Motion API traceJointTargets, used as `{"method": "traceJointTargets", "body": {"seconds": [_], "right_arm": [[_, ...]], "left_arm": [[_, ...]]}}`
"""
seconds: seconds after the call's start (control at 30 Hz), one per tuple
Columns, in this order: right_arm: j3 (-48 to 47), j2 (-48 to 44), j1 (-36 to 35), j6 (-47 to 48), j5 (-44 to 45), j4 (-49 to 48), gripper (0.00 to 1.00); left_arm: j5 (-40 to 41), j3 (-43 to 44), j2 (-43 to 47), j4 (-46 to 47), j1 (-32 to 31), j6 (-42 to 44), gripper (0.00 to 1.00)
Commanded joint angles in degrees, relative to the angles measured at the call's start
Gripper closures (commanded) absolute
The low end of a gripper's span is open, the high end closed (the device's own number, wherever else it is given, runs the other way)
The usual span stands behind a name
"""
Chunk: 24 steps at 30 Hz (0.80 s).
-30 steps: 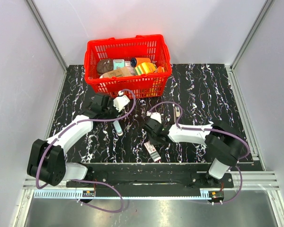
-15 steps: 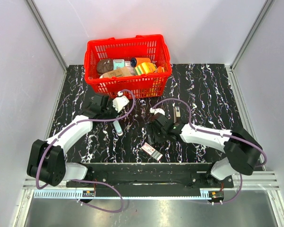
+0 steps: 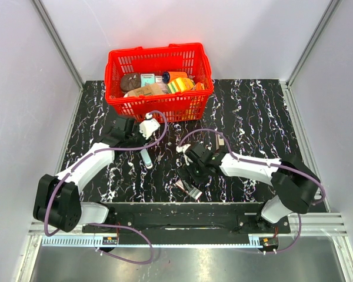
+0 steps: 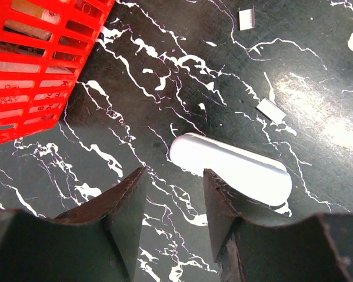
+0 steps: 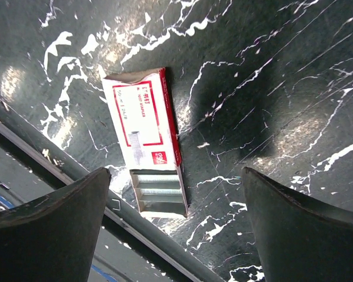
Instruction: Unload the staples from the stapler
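Observation:
The stapler (image 3: pixel 219 141) lies on the black marbled table right of centre, slim and dark, partly crossed by a purple cable; neither wrist view shows it. My right gripper (image 5: pixel 176 176) is open wide and hangs over a small red-and-white staple box (image 5: pixel 142 126), whose open end shows rows of staples. From above, that gripper (image 3: pixel 192 172) is just behind the box (image 3: pixel 190 189). My left gripper (image 4: pixel 173 176) is open with nothing between its fingers, close to a white oblong object (image 4: pixel 229 167). Seen from above, the left gripper (image 3: pixel 132 140) is in front of the basket.
A red basket (image 3: pixel 156 106) full of items stands at the back of the table. Two small silvery strips (image 4: pixel 272 110) (image 4: pixel 246 19) lie beyond the white object (image 3: pixel 147 158). The table's front rail (image 5: pixel 59 170) runs right beside the staple box.
My right gripper has gone from shut to wide open and has shifted over the staple box. The left arm has not moved.

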State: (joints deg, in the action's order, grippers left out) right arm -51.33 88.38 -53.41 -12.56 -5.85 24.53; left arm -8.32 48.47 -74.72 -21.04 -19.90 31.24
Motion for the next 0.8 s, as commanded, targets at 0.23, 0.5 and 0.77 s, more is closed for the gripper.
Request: {"method": "traceJointTargets", "body": {"seconds": [0.23, 0.5, 0.77], "right_arm": [[-3.7, 4.9, -1.8, 4.1, -1.8, -1.7, 0.01], [-6.2, 8.8, -5.9, 4.9, 2.4, 0.6, 0.01], [-9.6, 12.1, -6.9, 5.2, 7.3, 6.6, 0.11]], "left_arm": [[0.9, 2.9, 1.5, 0.2, 0.4, 0.7, 0.52], [1.2, 2.9, 1.4, 0.2, 0.5, 0.7, 0.52], [1.3, 2.6, 2.2, 0.2, 0.7, 0.7, 0.52]]}}
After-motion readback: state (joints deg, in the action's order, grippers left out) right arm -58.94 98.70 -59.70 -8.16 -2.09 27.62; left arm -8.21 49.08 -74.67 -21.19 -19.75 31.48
